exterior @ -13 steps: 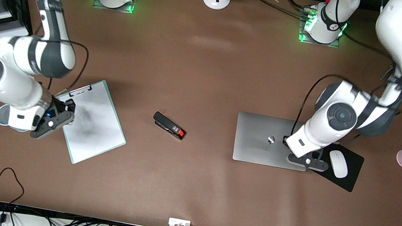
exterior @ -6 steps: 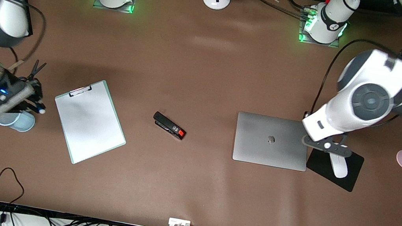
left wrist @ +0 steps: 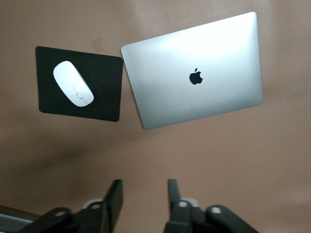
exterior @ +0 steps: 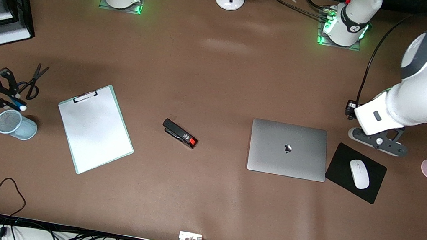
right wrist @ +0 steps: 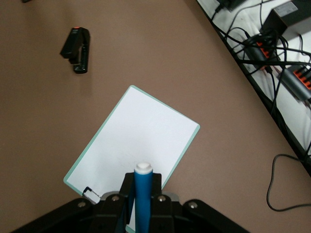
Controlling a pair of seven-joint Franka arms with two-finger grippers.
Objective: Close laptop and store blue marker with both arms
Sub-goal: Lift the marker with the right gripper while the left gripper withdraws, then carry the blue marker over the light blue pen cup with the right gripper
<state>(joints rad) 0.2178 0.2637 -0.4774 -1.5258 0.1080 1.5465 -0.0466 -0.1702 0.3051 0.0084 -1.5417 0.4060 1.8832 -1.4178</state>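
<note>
Laptop point(exterior: 288, 149) lay shut on the counter point(exterior: 220, 74), right of frame centre, beside the mouse pad point(exterior: 341, 169). Left end effector point(exterior: 377, 140) hovered above the pad, fingers parted, empty. Right end effector point(exterior: 9, 100), at the left edge, clamped the blue marker point(right wrist: 143, 194) above the mesh cup point(exterior: 14, 124).

The laptop point(exterior: 288, 149) is showing a silver-grey lid with a dark apple logo. The mouse point(exterior: 359, 174) is gleaming white on a black pad point(exterior: 372, 190). The marker point(right wrist: 143, 200) is showing bright blue with a white end. The clipboard point(exterior: 95, 128) is lying white, edged pale green. The stapler point(exterior: 179, 133) is showing black with red.
</note>
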